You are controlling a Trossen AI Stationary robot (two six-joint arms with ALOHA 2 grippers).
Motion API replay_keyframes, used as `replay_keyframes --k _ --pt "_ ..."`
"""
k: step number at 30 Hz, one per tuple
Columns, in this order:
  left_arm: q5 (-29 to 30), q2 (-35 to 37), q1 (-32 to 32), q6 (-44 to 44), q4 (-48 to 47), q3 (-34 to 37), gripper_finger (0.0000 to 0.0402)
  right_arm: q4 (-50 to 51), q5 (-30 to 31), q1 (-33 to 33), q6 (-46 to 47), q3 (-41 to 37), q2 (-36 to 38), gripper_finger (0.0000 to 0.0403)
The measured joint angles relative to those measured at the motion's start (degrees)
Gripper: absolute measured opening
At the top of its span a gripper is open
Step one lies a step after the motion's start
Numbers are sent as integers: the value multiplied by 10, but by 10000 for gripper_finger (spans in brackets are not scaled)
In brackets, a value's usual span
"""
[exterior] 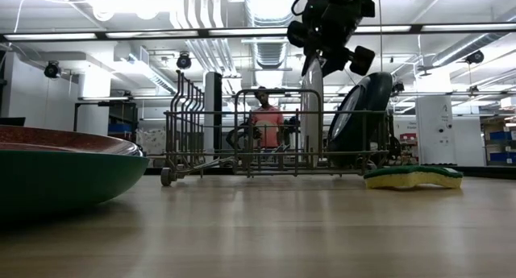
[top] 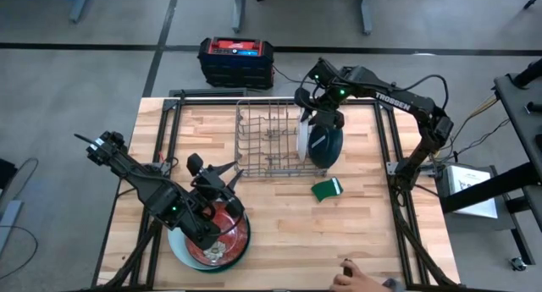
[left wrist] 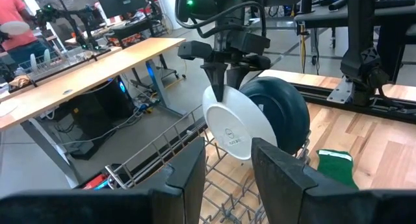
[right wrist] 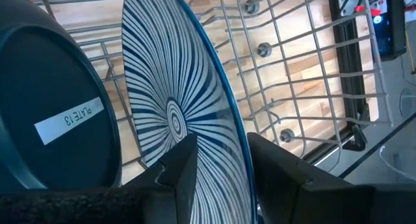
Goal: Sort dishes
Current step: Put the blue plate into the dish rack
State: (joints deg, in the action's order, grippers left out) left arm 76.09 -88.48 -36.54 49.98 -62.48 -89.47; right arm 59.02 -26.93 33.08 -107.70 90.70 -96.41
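A thin white plate (left wrist: 234, 123), blue-striped on its face (right wrist: 175, 100), stands upright on its lower edge between the wires at the right end of the grey wire rack (top: 269, 140). A dark teal plate (left wrist: 281, 113) stands beside it. My right gripper (right wrist: 222, 149) points down over the white plate, open, one finger on either side of its top rim. My left gripper (left wrist: 229, 162) hangs open over the table's front left, holding nothing. Beneath it lies a stack of plates: a red-brown one (top: 235, 231) on a pale blue-white one (top: 180, 248). The low view shows a green one (exterior: 64, 181) there.
A small green white-edged sponge (top: 327, 189) lies on the table near the rack's right end. A person's hand (top: 360, 277) reaches in at the near edge. A red and black box (top: 235, 59) sits beyond the far edge. Bare wood lies between the rack and the near edge.
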Motion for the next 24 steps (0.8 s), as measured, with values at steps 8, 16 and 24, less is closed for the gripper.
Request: replay_keyframes --k 8,16,24 --pt "0 -9 0 0 -1 0 116 0 22 10 13 0 5 137" --pt "12 -9 0 0 -3 0 116 0 31 19 47 0 6 131" --pt "14 -9 0 0 -3 0 116 -22 40 26 51 3 7 125"
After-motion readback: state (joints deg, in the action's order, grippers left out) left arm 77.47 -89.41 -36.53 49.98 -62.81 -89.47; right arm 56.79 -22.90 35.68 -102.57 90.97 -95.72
